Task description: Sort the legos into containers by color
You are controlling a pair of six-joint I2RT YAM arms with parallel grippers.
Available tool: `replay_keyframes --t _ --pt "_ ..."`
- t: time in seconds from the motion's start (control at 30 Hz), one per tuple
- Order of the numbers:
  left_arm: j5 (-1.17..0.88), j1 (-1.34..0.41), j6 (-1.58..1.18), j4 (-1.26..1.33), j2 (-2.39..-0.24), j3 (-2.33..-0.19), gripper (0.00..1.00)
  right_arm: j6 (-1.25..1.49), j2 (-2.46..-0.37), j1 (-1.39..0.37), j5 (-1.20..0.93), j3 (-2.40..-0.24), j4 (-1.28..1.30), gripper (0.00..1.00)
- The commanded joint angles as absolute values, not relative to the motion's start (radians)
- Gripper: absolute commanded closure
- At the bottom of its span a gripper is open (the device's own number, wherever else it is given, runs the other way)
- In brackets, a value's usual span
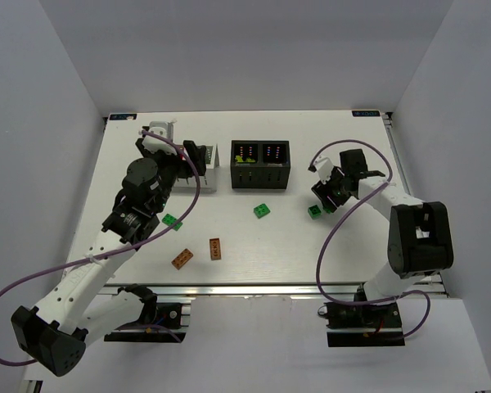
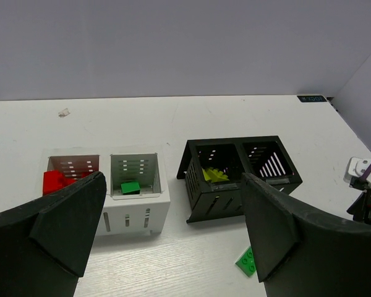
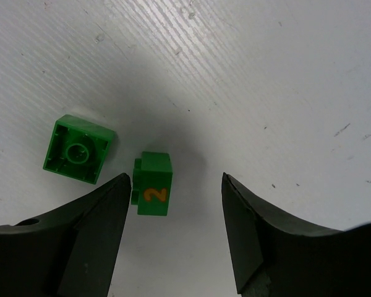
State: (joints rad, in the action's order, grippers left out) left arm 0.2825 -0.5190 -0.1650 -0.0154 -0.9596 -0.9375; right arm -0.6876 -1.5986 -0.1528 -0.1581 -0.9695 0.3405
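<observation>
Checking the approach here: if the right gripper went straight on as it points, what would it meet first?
The right gripper points down at the table; it would likely first meet the green brick marked 2, between its open fingers. Height is unclear.

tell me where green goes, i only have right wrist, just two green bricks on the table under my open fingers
observer: into the white box; the left wrist view shows a green brick already lying in its right compartment.
operator: ok any more green loose out there
observer: yes, the top view shows a loose green brick on the table just on the near side of the black box, and another beside the left arm.
</observation>
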Motion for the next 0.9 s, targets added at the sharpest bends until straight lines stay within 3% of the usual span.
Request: replay_keyframes --t 0.0,0.13,0.47,0.7,0.87 --pt "0.265 -0.514 -0.156 -0.011 -0.956 -0.936 0.02 -0.698 -1.632 -0.156 -0.153 -0.969 0.334 0.34" --pt "0.264 -0.514 -0.155 -0.012 -0.954 -0.939 0.02 -0.699 -1.663 -0.158 -0.155 -0.98 0.354 0.39" --pt "0.256 -0.514 -0.155 -0.012 -0.954 -0.937 0.02 -0.703 -1.664 -0.156 -0.156 -0.996 0.382 0.68" --pt "0.284 -0.514 -0.156 -0.008 -0.937 -0.934 0.02 -0.673 -1.51 -0.17 -0.222 -0.988 0.362 0.86" --pt "0.296 -0.514 -0.15 -0.008 -0.913 -0.923 0.02 -0.658 -1.459 -0.333 -0.181 -1.074 0.399 0.95"
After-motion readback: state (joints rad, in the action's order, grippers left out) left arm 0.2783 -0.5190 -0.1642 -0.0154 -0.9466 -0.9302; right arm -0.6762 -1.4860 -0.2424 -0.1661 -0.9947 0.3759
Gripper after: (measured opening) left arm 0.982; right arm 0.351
